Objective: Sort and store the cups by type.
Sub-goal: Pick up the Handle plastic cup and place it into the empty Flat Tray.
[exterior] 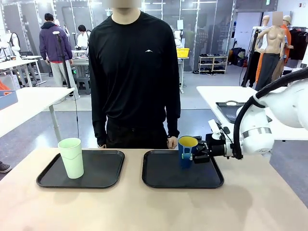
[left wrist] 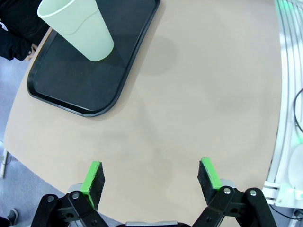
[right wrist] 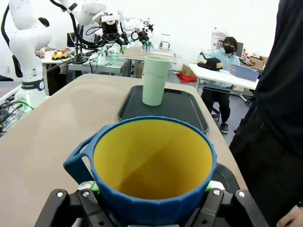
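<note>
A tall pale mint-green tumbler stands upright on the left black tray. My right gripper is shut on a dark blue mug with a yellow inside, holding it upright at the far part of the right black tray. I cannot tell whether the mug's base touches the tray. The right wrist view has the mug close up between the green pads, handle to the left, with the tumbler beyond it. My left gripper hangs open over bare table, the tumbler ahead of it.
A person in black stands at the table's far edge, one hand resting near the right tray's far rim. The wooden tabletop in front of both trays is bare. Another white arm's base stands beyond the table's end.
</note>
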Robot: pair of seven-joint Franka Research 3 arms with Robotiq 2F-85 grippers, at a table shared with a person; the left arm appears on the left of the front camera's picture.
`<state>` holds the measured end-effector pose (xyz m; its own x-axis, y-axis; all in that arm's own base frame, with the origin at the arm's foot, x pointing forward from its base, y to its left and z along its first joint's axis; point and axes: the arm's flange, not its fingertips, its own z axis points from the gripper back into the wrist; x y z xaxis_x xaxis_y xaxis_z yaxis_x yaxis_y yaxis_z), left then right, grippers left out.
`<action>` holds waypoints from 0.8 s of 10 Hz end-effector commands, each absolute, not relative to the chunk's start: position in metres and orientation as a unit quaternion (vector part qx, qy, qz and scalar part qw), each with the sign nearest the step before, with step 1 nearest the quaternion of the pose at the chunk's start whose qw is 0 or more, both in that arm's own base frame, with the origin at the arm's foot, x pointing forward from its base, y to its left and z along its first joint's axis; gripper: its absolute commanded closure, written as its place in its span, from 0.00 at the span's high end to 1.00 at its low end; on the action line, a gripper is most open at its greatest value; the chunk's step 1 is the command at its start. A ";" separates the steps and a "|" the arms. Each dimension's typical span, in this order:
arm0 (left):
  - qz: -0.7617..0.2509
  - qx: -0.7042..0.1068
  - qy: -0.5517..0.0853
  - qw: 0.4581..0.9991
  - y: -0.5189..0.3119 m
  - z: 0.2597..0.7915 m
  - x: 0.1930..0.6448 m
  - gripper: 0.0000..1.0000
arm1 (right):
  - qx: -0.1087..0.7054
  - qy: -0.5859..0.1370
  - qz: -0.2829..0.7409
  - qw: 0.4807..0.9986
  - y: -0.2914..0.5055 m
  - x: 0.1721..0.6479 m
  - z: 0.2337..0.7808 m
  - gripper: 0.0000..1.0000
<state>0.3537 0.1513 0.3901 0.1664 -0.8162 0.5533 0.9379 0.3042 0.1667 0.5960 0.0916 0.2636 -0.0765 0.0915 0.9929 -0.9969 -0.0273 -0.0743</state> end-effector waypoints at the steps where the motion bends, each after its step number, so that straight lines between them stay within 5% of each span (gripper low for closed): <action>1: -0.585 -0.115 -0.292 0.747 0.155 0.389 0.358 1.00 | 0.478 -0.492 0.525 0.503 0.093 0.618 0.257 0.77; 8: -0.585 -0.115 -0.292 0.747 0.155 0.389 0.358 1.00 | 0.496 -0.466 0.508 0.529 0.097 0.645 0.222 0.77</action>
